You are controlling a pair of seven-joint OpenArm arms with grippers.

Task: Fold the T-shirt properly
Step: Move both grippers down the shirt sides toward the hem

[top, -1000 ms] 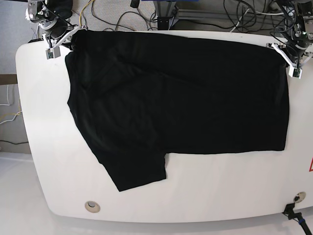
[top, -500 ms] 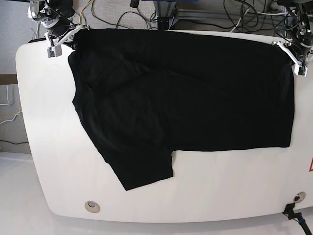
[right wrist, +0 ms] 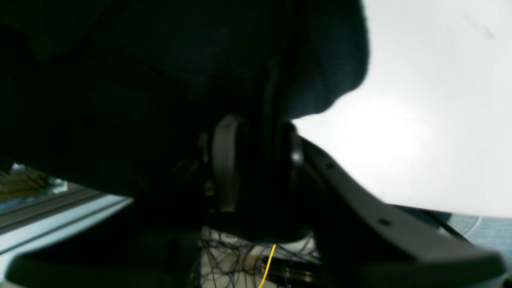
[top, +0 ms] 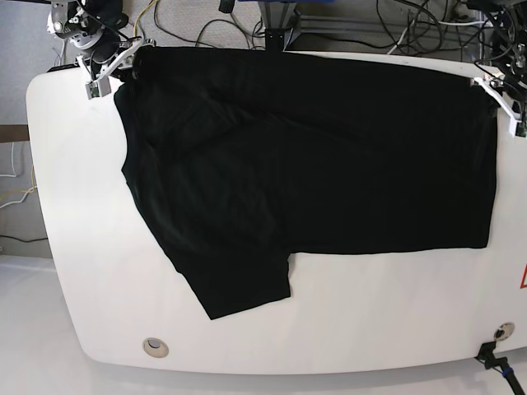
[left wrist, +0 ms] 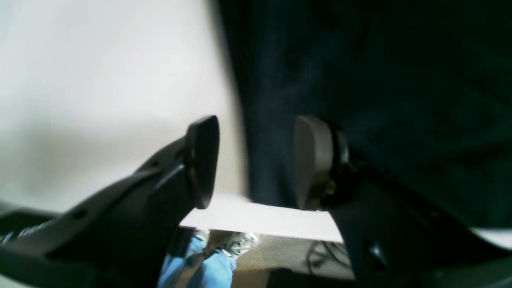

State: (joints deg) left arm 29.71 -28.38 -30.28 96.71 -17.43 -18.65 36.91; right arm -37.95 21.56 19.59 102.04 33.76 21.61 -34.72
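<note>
The black T-shirt lies spread flat on the white table, plain side up, with one sleeve pointing toward the front left. My right gripper is at the shirt's back left corner. In the right wrist view it is opening around a bunch of black cloth. My left gripper is at the back right corner. In the left wrist view it is open, with the shirt's edge lying on the table between and beyond its fingers.
Cables and a metal frame run behind the table's back edge. A round grommet sits near the front left edge. A black connector is at the front right corner.
The shirt was pulled back and to the right, then stopped. My left gripper has opened and moved slightly right off the corner. My right gripper is opening at its corner.
</note>
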